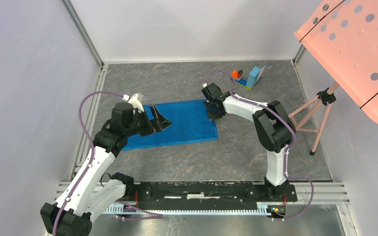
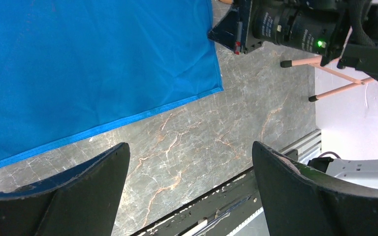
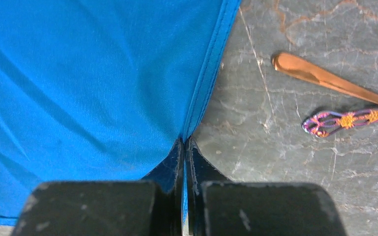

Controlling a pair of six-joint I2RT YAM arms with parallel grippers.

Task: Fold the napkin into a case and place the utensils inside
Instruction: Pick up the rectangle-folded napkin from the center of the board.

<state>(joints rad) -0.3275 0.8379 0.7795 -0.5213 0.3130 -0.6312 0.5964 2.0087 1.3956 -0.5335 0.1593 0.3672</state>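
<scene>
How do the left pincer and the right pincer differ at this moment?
The left pincer stands wide open; the right pincer is shut. The left pincer holds nothing; the right pincer pinches the hem of the blue napkin. Both are black and close to the napkin.

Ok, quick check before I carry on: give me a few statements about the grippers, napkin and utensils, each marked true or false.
1. The right gripper is shut on the edge of the napkin. True.
2. The left gripper is clamped on the napkin. False: it is open and holds nothing.
3. The utensils lie on the napkin. False: they lie on the bare table beside its edge.
4. The toy blocks stand off the napkin, towards the far side. True.
</scene>
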